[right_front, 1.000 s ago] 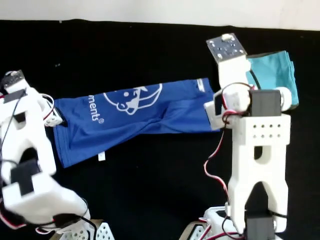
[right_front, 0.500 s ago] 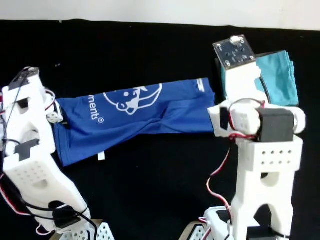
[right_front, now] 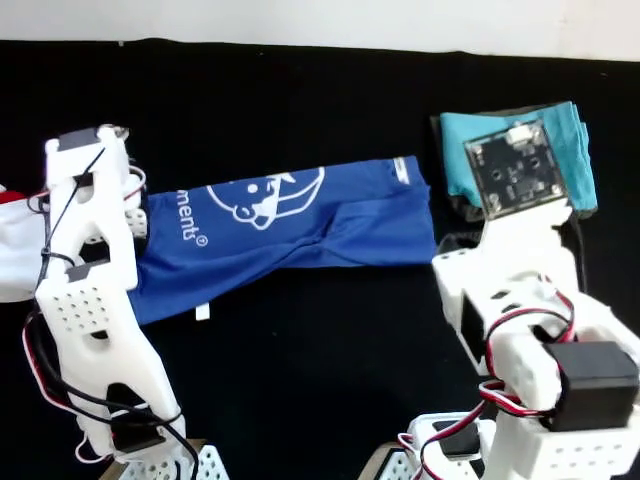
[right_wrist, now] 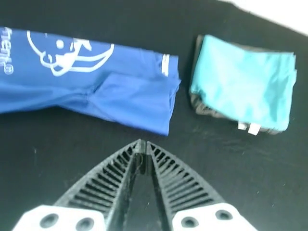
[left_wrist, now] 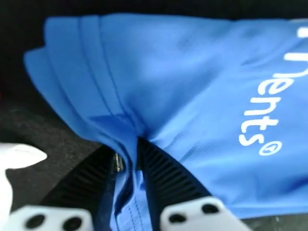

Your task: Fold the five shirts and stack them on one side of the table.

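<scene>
A: Left fingers (left_wrist: 166, 175)?
B: Clamped on a fold at one end of the blue shirt (left_wrist: 202, 82), with cloth pinched between them.
A: Right fingers (right_wrist: 168, 173)?
B: Together, nothing between them. They hang over the bare black surface (right_front: 300, 380), just short of the blue shirt's other end.
A: Around them?
B: The blue shirt lies long and narrow across the surface, print up, creased at the middle. Just beyond its right end is a teal shirt (right_wrist: 243, 86), folded, lying on a folded dark cloth (right_wrist: 204, 109). At the left edge there's something white with a bit of red (right_front: 14, 250), partly hidden by the left arm (right_front: 90, 300). Can't tell what it is.
A: Arms?
B: The left arm rises from the near edge and leans to the shirt's left end. The right arm (right_front: 530, 330) is bunched near its base with the wrist raised. From above, its camera board covers part of the teal shirt.
</scene>
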Robot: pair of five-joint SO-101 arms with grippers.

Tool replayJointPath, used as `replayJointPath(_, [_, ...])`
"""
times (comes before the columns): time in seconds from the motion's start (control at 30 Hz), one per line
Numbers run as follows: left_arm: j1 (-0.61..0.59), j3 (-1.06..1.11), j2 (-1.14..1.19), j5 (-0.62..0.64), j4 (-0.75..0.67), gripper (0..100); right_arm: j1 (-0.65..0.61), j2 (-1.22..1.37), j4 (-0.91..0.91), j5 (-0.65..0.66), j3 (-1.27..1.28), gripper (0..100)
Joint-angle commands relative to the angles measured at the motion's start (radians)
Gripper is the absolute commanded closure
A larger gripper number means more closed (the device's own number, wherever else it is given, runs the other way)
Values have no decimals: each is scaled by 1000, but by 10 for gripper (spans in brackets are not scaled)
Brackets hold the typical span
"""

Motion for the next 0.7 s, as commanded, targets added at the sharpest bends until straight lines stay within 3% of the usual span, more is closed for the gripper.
replayJointPath(0.0, [-65, -143, 1, -72, 94, 992, -1, -36, 10, -12, 105, 979])
replayJointPath(0.23, [-137, -397, 2, -140, 221, 992, -1, -205, -68, -14, 363, 983])
replayJointPath(0.43, [-111, -386, -58, -132, 236, 992, 16, -291, -268, -9, 783, 983])
replayJointPath(0.67, [59, -165, -409, -110, 239, 992, 277, -326, -618, -8, 1178, 983])
